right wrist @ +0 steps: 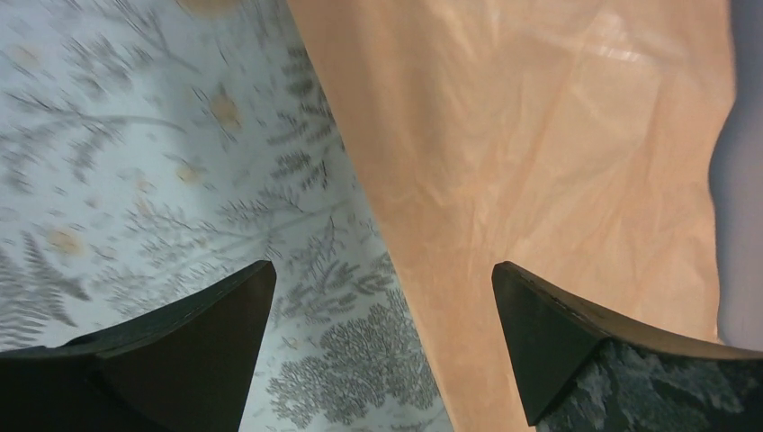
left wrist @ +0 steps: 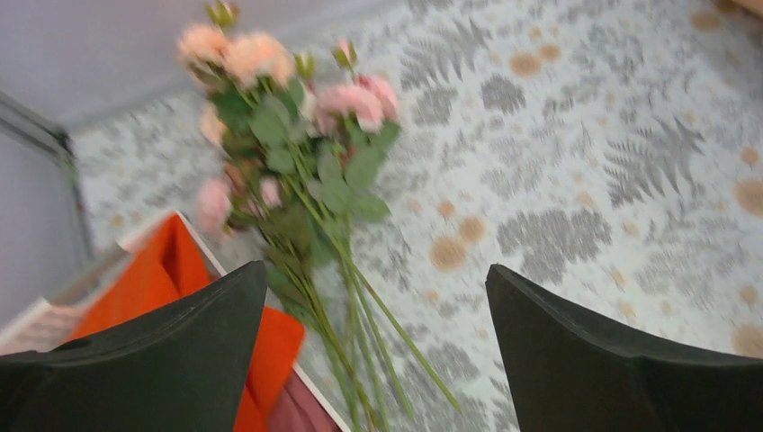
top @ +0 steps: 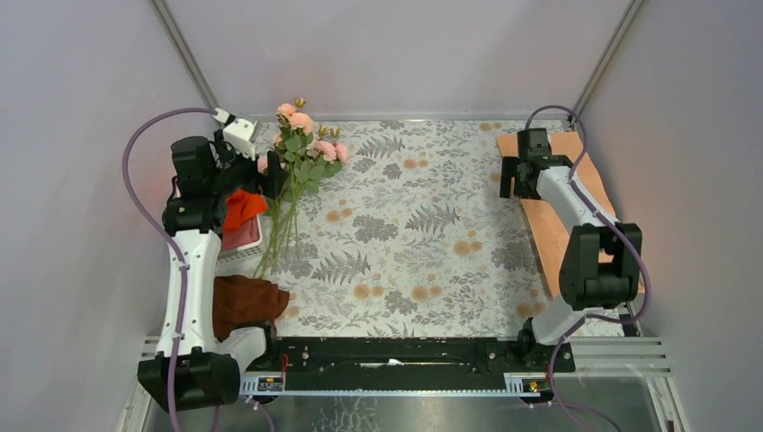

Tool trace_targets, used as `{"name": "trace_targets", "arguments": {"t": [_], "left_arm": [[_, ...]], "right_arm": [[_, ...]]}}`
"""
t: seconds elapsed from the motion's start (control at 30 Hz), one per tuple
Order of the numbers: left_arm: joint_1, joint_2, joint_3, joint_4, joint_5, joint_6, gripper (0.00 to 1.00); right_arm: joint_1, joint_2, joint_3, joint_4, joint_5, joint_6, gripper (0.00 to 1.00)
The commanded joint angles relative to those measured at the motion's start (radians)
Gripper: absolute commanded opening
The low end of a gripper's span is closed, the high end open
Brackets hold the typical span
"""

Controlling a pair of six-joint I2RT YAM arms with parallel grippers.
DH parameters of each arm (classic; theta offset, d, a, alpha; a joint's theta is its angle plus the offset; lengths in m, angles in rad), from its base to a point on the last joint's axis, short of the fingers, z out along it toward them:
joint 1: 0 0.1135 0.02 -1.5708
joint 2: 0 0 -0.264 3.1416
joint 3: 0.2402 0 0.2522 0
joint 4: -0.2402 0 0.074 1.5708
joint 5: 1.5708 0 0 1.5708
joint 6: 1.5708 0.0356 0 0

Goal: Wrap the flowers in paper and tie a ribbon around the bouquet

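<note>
The flowers (top: pixel 304 148), pale pink roses with green leaves, lie loose at the table's far left, their long stems (left wrist: pixel 360 306) pointing toward the near edge. My left gripper (top: pixel 268 180) hovers open just left of them; in the left wrist view its jaws (left wrist: pixel 376 270) stand wide with the stems below and between them. The paper (top: pixel 565 225), a peach-orange crinkly sheet, lies flat along the right side. My right gripper (top: pixel 517 180) is open over the paper's left edge (right wrist: pixel 396 252), holding nothing. The ribbon and a wrapped bouquet are out of view.
A bright orange cloth (top: pixel 241 209) lies in a white tray (top: pixel 245 245) left of the stems, under my left arm. A dark brown cloth (top: pixel 245 301) sits near the left arm's base. Grey walls close in left, right and behind. The tablecloth (top: pixel 414 225) has a fern print.
</note>
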Motion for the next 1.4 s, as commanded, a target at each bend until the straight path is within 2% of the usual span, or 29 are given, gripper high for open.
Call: {"name": "trace_targets", "arguments": {"t": [0.0,0.17,0.2,0.27,0.4,0.43,0.47,0.6,0.67,0.73,0.8,0.83,0.87,0.93,1.0,1.03,1.13,1.2,1.3,1.37], "left_arm": [[-0.005,0.020,0.001,-0.335,0.077,0.047,0.99],[-0.007,0.018,-0.034,-0.335,0.135,0.044,0.99],[-0.006,0.018,-0.036,-0.336,0.149,0.043,0.99],[-0.007,0.019,-0.037,-0.335,0.174,0.043,0.99],[-0.008,0.027,-0.035,-0.336,0.185,0.041,0.99],[-0.008,0.028,-0.037,-0.336,0.185,0.041,0.99],[-0.008,0.030,-0.038,-0.336,0.184,0.042,0.99],[-0.009,0.045,-0.040,-0.336,0.185,0.038,0.99],[-0.009,0.049,-0.037,-0.336,0.186,0.036,0.99],[-0.007,0.051,-0.035,-0.336,0.186,0.038,0.99],[-0.008,0.052,-0.036,-0.336,0.180,0.039,0.99],[-0.009,0.053,-0.036,-0.336,0.176,0.041,0.99],[-0.009,0.053,-0.037,-0.336,0.171,0.041,0.99],[-0.008,0.054,-0.040,-0.341,0.163,0.051,0.99],[-0.008,0.056,-0.044,-0.352,0.153,0.064,0.99],[-0.009,0.059,-0.045,-0.357,0.148,0.070,0.99],[-0.010,0.066,-0.064,-0.371,0.149,0.106,0.99],[-0.026,0.073,-0.087,-0.394,0.178,0.167,0.99],[-0.101,0.073,-0.125,-0.443,0.217,0.281,0.94],[-0.165,0.064,-0.158,-0.445,0.223,0.330,0.91]], "right_arm": [[-0.003,0.076,-0.016,-0.086,0.065,0.005,1.00],[-0.021,0.203,-0.011,-0.060,0.186,0.003,0.99],[-0.021,0.226,-0.005,-0.055,0.215,0.002,0.95],[-0.020,0.269,0.009,-0.053,0.255,-0.001,0.73],[-0.016,0.327,0.062,-0.100,0.215,0.030,0.16],[-0.004,0.326,0.073,-0.106,0.180,0.046,0.04],[0.015,0.320,0.082,-0.109,0.162,0.064,0.00],[0.192,0.296,0.136,-0.098,0.097,0.159,0.00],[0.292,0.269,0.142,-0.023,-0.039,0.265,0.00],[0.362,0.237,0.073,0.160,-0.167,0.430,0.00],[0.438,0.232,-0.004,0.402,-0.196,0.655,0.00],[0.474,0.254,0.004,0.485,-0.199,0.720,0.00],[0.512,0.297,0.045,0.494,-0.196,0.752,0.00],[0.578,0.406,0.197,0.440,-0.207,0.744,0.13],[0.614,0.507,0.367,0.328,-0.275,0.692,0.38],[0.624,0.537,0.423,0.276,-0.305,0.668,0.46],[0.628,0.499,0.432,0.235,-0.372,0.593,0.67],[0.629,0.389,0.382,0.196,-0.389,0.501,0.73],[0.626,0.215,0.257,0.089,-0.375,0.398,0.75],[0.621,0.098,0.088,0.058,-0.378,0.394,0.75]]}}
